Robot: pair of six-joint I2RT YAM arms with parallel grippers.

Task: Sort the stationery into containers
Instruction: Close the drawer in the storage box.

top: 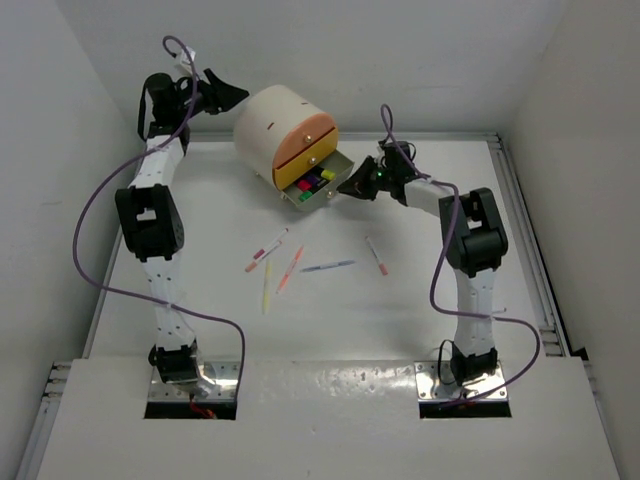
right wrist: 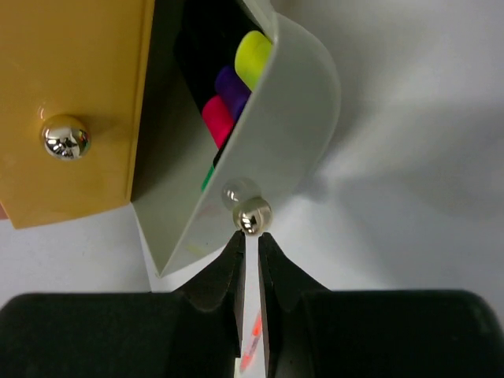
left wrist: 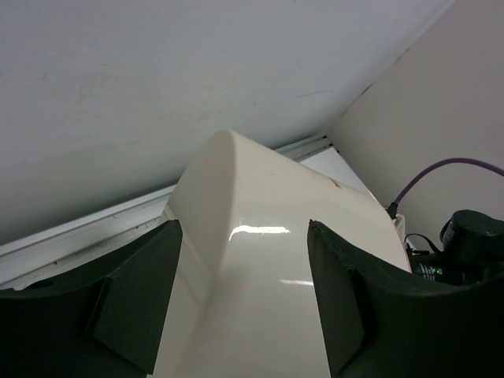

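Observation:
The cream-white round cabinet (top: 270, 125) stands at the back of the table with its lowest, pale drawer (top: 322, 190) pulled out. Highlighters (top: 314, 181) lie inside it; the right wrist view shows their yellow cap (right wrist: 253, 57), purple cap (right wrist: 230, 83) and pink cap (right wrist: 216, 118). My right gripper (right wrist: 250, 235) is shut with its tips just short of that drawer's small metal knob (right wrist: 254, 216). The yellow-orange drawer (right wrist: 71, 102) above is closed. Several thin pens (top: 291, 267) lie loose on the table. My left gripper (top: 225, 95) is open beside the cabinet's cream top (left wrist: 260, 268).
A pink pen (top: 377, 255) lies right of the others, a blue one (top: 328, 266) in the middle and a yellow one (top: 266, 288) nearest the arms. White walls close in the back and both sides. Purple cables loop beside each arm.

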